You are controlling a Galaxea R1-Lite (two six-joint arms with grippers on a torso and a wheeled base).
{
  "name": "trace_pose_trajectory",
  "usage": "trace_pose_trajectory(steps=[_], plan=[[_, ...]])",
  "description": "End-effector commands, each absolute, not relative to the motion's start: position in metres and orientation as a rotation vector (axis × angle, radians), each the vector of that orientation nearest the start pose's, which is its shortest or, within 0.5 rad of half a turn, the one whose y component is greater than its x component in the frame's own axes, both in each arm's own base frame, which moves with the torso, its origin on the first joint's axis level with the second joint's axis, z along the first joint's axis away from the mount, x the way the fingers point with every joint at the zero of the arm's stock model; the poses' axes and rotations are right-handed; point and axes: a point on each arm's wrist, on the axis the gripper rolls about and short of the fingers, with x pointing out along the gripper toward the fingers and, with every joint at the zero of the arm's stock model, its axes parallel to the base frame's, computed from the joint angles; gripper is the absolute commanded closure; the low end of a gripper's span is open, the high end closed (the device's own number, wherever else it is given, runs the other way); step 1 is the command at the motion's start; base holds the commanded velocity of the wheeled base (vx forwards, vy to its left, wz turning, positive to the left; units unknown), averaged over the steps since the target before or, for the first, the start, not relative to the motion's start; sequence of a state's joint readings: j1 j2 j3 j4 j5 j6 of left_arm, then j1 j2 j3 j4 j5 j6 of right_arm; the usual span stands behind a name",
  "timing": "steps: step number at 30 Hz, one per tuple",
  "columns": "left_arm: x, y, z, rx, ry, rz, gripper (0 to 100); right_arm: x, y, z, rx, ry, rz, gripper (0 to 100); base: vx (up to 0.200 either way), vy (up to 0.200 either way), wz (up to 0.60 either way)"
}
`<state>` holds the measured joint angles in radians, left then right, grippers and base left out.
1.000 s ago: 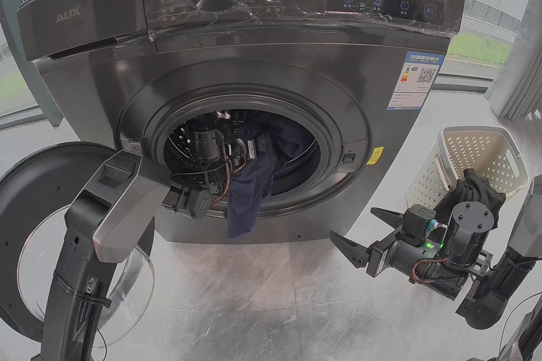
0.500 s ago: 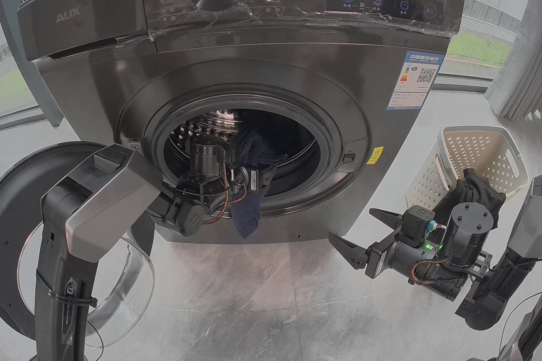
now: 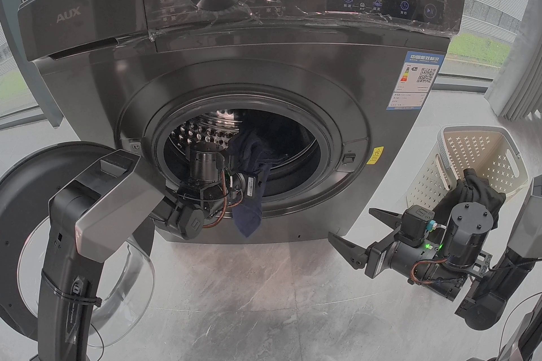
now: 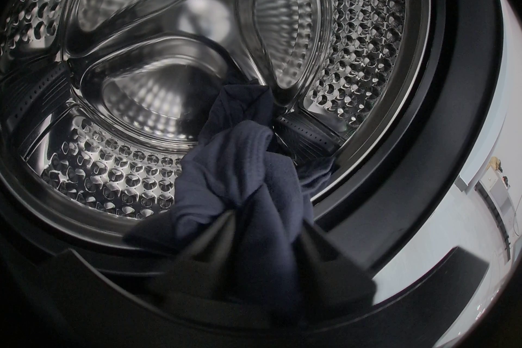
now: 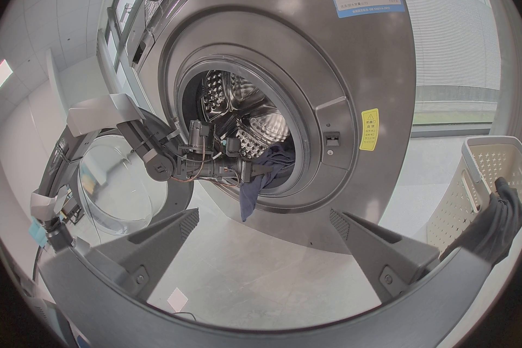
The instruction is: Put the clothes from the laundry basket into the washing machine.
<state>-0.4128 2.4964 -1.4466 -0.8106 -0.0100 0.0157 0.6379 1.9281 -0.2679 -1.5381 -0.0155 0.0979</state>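
Head view: the left pincer [image 3: 258,184] is sitting at the washing machine's [image 3: 282,63] door rim, a navy garment [image 3: 247,212] hanging below it over the lip. Left wrist view: it is clamping that garment, the steel drum [image 4: 109,169] opening beyond. Right wrist view: the right pincer [image 5: 263,235] is gaping apart over open floor [image 5: 261,273], the laundry basket [image 5: 478,159] beside it holding dark clothes [image 5: 497,224].
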Motion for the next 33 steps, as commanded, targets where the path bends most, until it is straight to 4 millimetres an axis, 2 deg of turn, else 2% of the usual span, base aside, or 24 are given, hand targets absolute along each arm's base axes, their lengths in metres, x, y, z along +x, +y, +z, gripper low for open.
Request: trace_pose_trajectory(steps=[1, 4, 7, 17, 19, 33], plan=[[0.452, -0.200, 0.043, 0.058, 0.225, -0.429, 100, 0.214, 0.158, 0.088, 0.055, 0.149, 0.615, 0, 0.000, 0.000, 0.00], [0.457, -0.201, 0.053, 0.039, 0.183, -0.427, 100, 0.215, 0.159, 0.088, 0.056, 0.144, 0.616, 0, 0.000, 0.000, 0.00], [0.469, -0.204, 0.074, -0.025, 0.089, -0.403, 100, 0.215, 0.159, 0.088, 0.056, 0.144, 0.616, 0, 0.000, 0.000, 0.00], [0.513, -0.205, 0.100, -0.132, -0.191, -0.305, 100, 0.215, 0.158, 0.088, 0.056, 0.146, 0.614, 0, 0.000, 0.000, 0.00], [0.517, -0.200, 0.089, -0.128, -0.177, -0.275, 100, 0.215, 0.158, 0.088, 0.056, 0.146, 0.614, 0, 0.000, 0.000, 0.00], [0.520, -0.190, 0.091, -0.138, -0.228, -0.251, 100, 0.215, 0.158, 0.087, 0.054, 0.150, 0.614, 0, 0.000, 0.000, 0.00]])
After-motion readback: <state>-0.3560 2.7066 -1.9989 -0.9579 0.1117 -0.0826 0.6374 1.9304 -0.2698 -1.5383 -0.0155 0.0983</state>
